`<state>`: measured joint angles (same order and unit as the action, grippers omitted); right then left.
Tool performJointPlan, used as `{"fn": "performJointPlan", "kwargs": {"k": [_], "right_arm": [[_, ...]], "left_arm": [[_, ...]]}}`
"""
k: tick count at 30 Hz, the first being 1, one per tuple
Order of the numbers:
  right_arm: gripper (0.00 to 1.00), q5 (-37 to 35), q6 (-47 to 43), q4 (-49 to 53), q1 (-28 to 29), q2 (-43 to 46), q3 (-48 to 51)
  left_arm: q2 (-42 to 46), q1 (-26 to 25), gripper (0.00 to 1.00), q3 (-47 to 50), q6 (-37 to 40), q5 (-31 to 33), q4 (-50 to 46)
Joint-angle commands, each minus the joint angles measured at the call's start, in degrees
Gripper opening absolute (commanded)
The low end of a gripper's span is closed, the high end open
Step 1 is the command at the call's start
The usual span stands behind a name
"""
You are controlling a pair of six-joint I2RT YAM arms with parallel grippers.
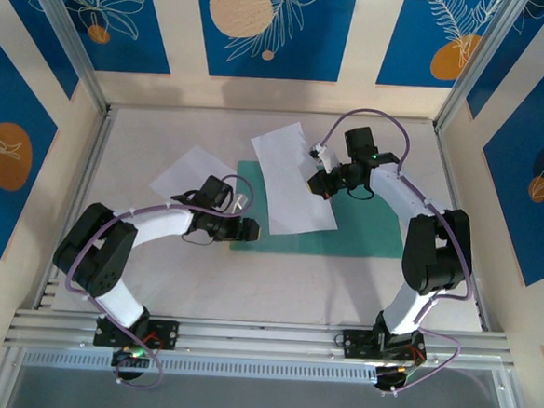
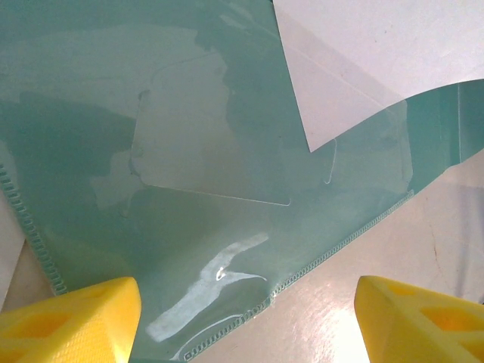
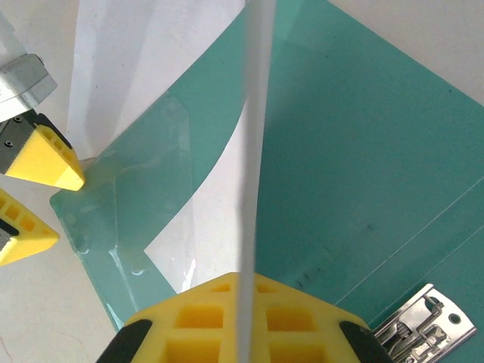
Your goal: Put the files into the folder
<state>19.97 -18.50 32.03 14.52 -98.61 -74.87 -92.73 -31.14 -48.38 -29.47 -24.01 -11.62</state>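
The right end effector (image 1: 322, 181) is clenched on a sheet (image 1: 290, 182) lying askew across the open folder (image 1: 368, 231) on the table (image 1: 247, 286); the left end effector (image 1: 250, 228) hovers released at the folder's left edge; drag the sheet low and slowly toward the clip (image 3: 423, 327), squaring it.

The top external camera looks down from above and behind the near edge, taking in the whole pale table (image 1: 275, 288). Each wrist camera hangs close over the flat teal-green plastic folder (image 1: 363, 234), the left at its near left corner and the right at its far side. All three views share one white paper sheet (image 1: 292, 182).
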Motion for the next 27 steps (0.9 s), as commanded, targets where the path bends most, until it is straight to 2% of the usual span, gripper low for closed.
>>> {"fn": "performJointPlan", "kwargs": {"k": [1, 10, 27], "right_arm": [[0.03, 2.7, 1.1, -0.2, -0.4, -1.1, -0.7], [0.04, 6.4, 4.7, 1.6, -1.8, -3.4, -2.2], [0.05, 7.4, 6.3, -0.7, -1.8, -4.4, -0.3]], "left_arm": [[-0.4, 0.6, 0.75, -1.2, -0.1, -1.0, -1.1], [0.0, 0.7, 0.75, -0.8, -0.6, -1.2, -0.8], [0.0, 0.7, 0.75, -0.7, -0.6, -1.5, -0.8]]}}
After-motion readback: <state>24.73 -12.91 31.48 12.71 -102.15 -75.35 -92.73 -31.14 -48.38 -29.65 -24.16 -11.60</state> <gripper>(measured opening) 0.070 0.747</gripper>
